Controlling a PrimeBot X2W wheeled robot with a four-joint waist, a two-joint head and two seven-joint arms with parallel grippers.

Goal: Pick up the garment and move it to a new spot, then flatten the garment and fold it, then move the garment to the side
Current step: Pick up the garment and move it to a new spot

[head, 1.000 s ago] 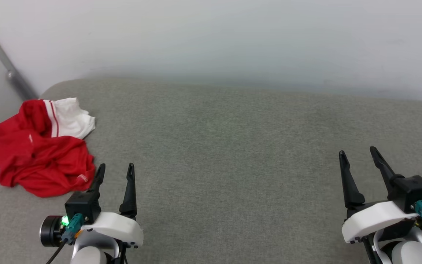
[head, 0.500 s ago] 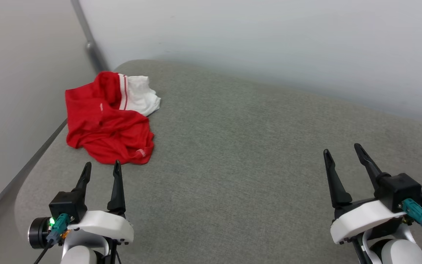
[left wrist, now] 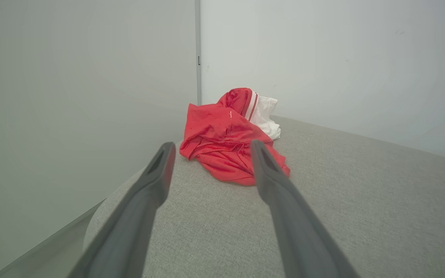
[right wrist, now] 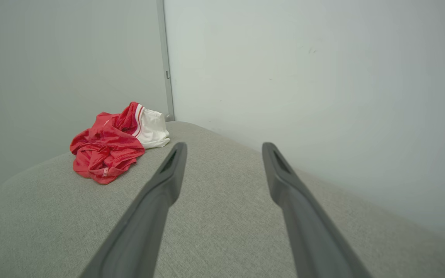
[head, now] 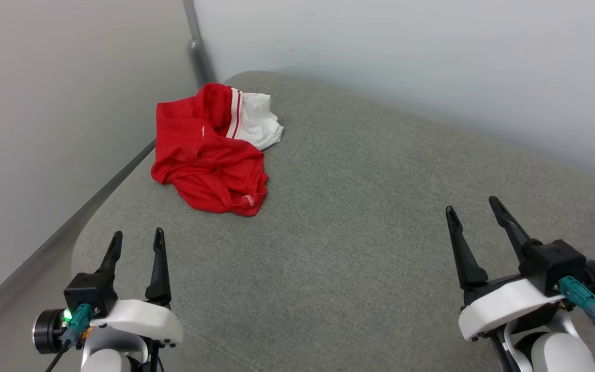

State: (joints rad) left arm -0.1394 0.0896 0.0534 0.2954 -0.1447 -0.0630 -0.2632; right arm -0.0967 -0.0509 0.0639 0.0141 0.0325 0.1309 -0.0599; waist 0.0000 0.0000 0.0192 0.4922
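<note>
The garment (head: pixel 209 150) lies crumpled in a heap near the far left corner of a grey fabric surface (head: pixel 359 217); it is red with a white sleeve and red-white striped trim. From the left wrist it sits straight ahead as the garment (left wrist: pixel 226 139), and from the right wrist it lies off to the left as the garment (right wrist: pixel 110 144). My left gripper (head: pixel 137 240) hovers open at the lower left, well short of the heap. At the lower right my right gripper (head: pixel 475 206) is open too, with nothing between its fingers.
Pale walls meet in a corner with a grey vertical strip (head: pixel 197 46) just behind the garment. The surface's rounded left edge (head: pixel 88 227) drops off beside my left gripper. Bare grey fabric stretches between the grippers and to the right.
The head camera has swung left, so the garment now sits nearer the picture's middle. Both grippers stay open and keep their places at the bottom corners.
</note>
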